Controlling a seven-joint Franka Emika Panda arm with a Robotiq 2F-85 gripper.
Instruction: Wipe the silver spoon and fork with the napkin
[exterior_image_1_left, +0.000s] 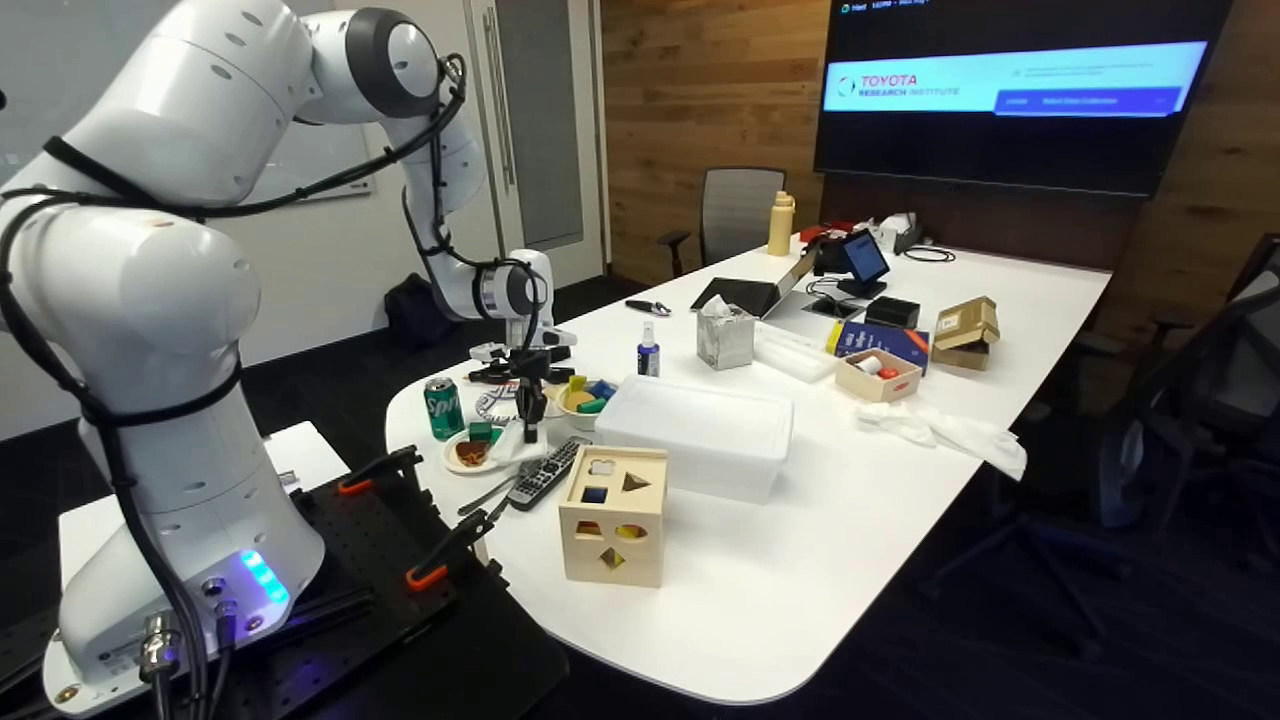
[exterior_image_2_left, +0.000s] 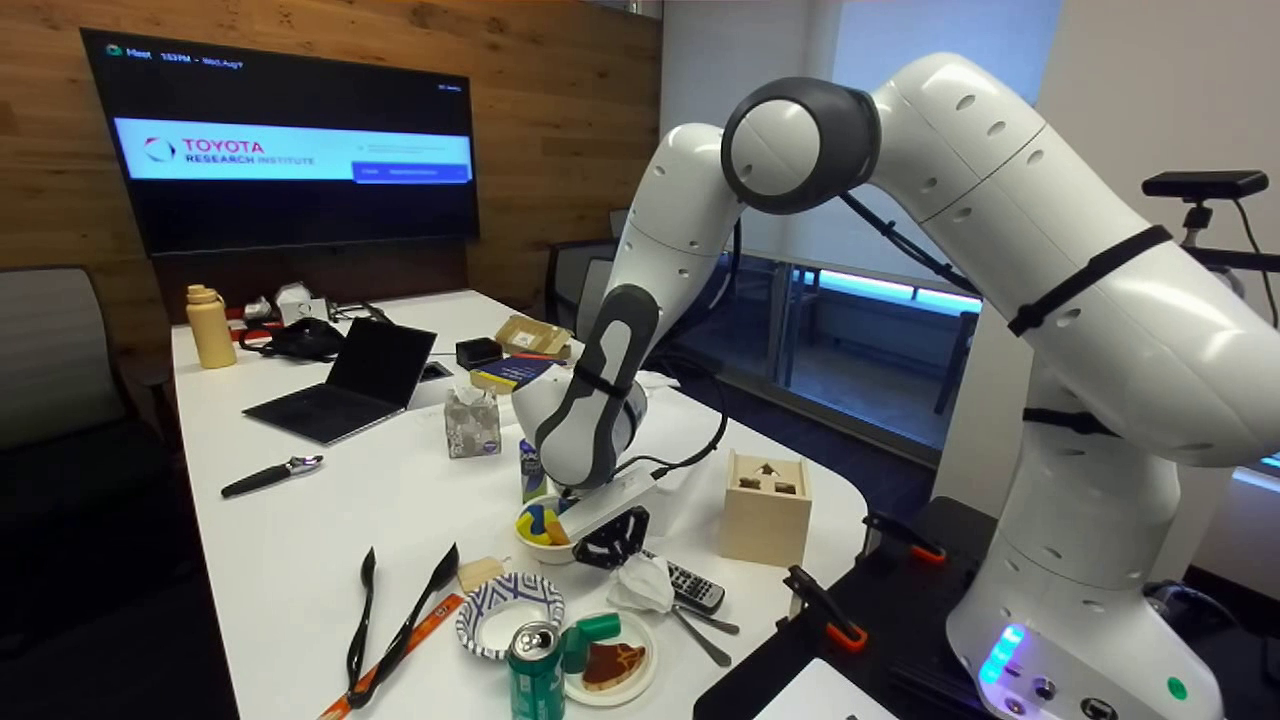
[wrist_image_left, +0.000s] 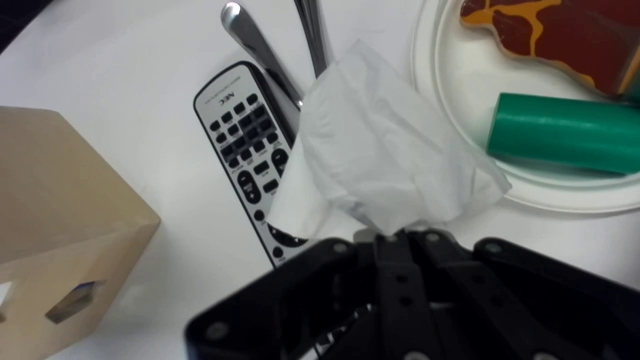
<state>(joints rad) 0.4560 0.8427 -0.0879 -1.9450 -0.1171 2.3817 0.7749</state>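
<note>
The white napkin (wrist_image_left: 380, 145) hangs crumpled from my gripper (wrist_image_left: 400, 235), which is shut on its edge in the wrist view. The napkin also shows in both exterior views (exterior_image_1_left: 510, 443) (exterior_image_2_left: 643, 583), low over the table. Two silver cutlery handles stick out from under the napkin, a left handle (wrist_image_left: 262, 50) and a right handle (wrist_image_left: 312, 35). Their heads are hidden, so I cannot tell spoon from fork. The handles also lie beside the remote in an exterior view (exterior_image_2_left: 705, 640). I cannot tell whether the napkin touches them.
A remote (wrist_image_left: 240, 150) lies against the cutlery. A white plate (wrist_image_left: 430, 65) with toy food sits beside the napkin. A wooden shape box (exterior_image_1_left: 613, 515), a lidded plastic bin (exterior_image_1_left: 695, 430), a green can (exterior_image_1_left: 443, 408) and a bowl of toys (exterior_image_2_left: 548, 548) stand close by.
</note>
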